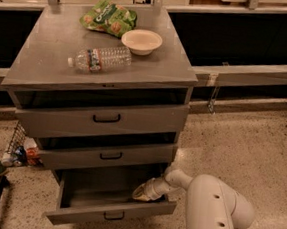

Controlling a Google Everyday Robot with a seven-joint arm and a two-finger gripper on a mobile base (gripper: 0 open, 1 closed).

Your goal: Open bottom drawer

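Observation:
The bottom drawer (109,215) is the lowest of three grey drawers and stands pulled out, its inside showing; its flat front carries a small black pull handle (114,216). My gripper (139,193) reaches into the drawer at its right side, just behind the front panel, on the end of my white arm (210,207). The middle drawer (104,156) and the top drawer (103,119) sit above it, each out a little.
On the cabinet top (42,62) lie a plastic water bottle (99,58), a white bowl (142,41) and a green snack bag (108,18). A wire basket with small items (17,148) stands left of the cabinet. Speckled floor (251,141) lies to the right.

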